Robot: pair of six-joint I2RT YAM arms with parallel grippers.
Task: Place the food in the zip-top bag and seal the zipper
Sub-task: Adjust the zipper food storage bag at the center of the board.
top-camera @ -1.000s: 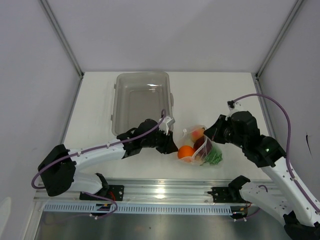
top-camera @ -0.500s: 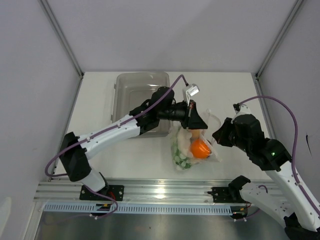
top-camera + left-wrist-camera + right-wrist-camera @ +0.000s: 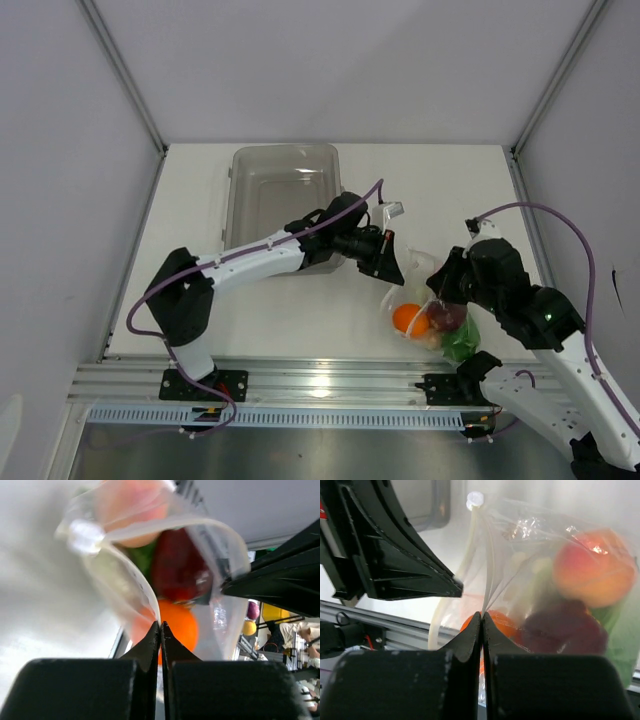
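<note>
The zip-top bag (image 3: 428,298) hangs to the right of the grey tray (image 3: 236,200), nearer to the arm bases, with the food (image 3: 408,318) inside. The left gripper (image 3: 160,626) and the right gripper (image 3: 482,615) each pinch its mouth edge, probably to stretch the opening tight for sealing.
</note>
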